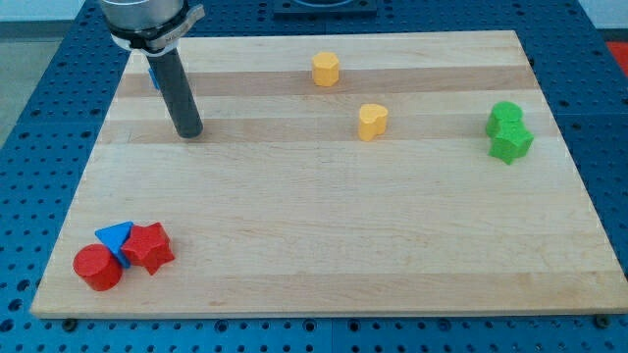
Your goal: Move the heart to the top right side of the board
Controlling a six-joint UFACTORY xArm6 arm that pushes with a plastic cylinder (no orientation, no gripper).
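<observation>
A yellow heart block (372, 121) lies on the wooden board (324, 235), right of the middle and toward the view's top. My tip (188, 131) rests on the board at the upper left, far to the left of the heart and touching no block. A blue block (153, 75) is mostly hidden behind the rod.
A yellow hexagon block (326, 69) lies near the top edge, up and left of the heart. Two green blocks (508, 131) sit together near the right edge. At the bottom left are a red cylinder (97, 267), a blue triangle (116, 236) and a red star (149, 246).
</observation>
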